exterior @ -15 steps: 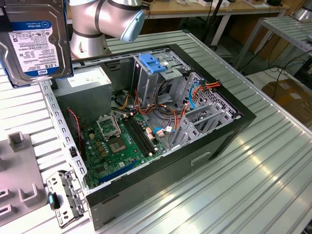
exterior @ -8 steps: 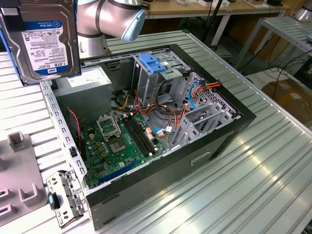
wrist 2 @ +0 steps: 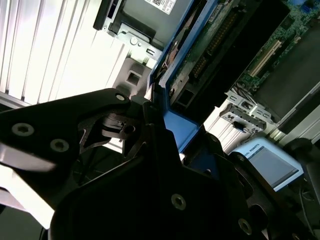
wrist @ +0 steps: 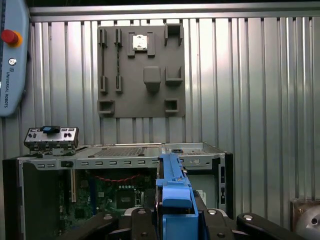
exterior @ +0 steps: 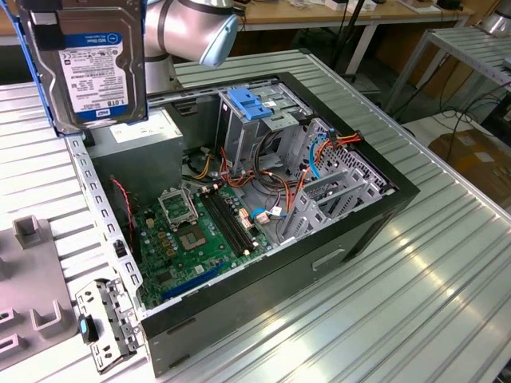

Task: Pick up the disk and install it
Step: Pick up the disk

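A ribbed metal table carries an open black computer case, which lies on its side with its inside facing up. Workbenches stand behind it in the exterior view. The disk is off the table, held in the air over the case's corner at the exterior view's left. It stands nearly upright, with its white label turned to that camera and its blue frame showing along both side edges. I cannot see it touching any part of the case.

In the second wrist view the gripper has its black jaws closed on the disk's blue frame. In the first wrist view the same frame rises between them, above the open case.

Inside the case, just under the disk, sits a grey power-supply box. Deeper in the case, toward the exterior view's right, a light-blue bracket lies on the drive cage. The green motherboard covers the case floor, with orange and red cables beside it.

The arm shows as a silver joint behind the case. On the table at the exterior view's left of the case lies a grey fixture plate. A small metal bracket with a blue clip lies just beside the case's near corner
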Robot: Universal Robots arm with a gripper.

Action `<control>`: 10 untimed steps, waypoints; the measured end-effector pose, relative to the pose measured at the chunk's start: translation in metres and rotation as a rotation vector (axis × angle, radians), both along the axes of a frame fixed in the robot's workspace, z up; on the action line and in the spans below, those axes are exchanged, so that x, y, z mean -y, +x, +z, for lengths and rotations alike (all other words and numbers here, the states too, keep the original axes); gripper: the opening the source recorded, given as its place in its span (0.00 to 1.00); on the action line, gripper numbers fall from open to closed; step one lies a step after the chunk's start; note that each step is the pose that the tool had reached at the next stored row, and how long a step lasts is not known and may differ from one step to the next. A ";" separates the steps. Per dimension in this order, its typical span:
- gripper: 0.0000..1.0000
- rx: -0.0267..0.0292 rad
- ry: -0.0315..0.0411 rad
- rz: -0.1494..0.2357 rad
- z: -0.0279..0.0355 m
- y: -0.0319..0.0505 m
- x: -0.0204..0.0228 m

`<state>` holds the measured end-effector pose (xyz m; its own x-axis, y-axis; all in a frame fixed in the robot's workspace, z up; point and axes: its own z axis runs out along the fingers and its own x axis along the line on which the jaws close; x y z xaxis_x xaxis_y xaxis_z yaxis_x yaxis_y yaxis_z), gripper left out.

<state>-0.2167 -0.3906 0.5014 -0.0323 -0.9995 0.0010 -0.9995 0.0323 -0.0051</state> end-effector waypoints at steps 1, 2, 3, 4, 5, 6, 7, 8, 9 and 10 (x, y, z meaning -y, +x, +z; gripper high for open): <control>0.37 0.0000 0.0000 0.000 0.0000 0.0027 0.0000; 0.37 0.0000 0.0000 0.000 -0.0001 0.0060 0.0001; 0.37 -0.0001 0.0001 0.000 -0.0002 0.0091 0.0001; 0.37 -0.0003 0.0000 0.000 -0.0002 0.0158 0.0002; 0.37 -0.0004 0.0001 0.000 -0.0004 0.0203 0.0003; 0.37 -0.0006 0.0000 0.000 -0.0004 0.0234 0.0003; 0.37 -0.0006 0.0000 0.000 -0.0005 0.0266 0.0005; 0.37 -0.0007 -0.0001 0.000 -0.0005 0.0297 0.0006; 0.37 -0.0007 0.0000 -0.001 -0.0007 0.0327 0.0007; 0.37 -0.0008 0.0000 -0.001 -0.0008 0.0381 0.0009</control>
<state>-0.1786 -0.3915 0.5006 -0.0331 -0.9995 0.0010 -0.9994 0.0331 -0.0043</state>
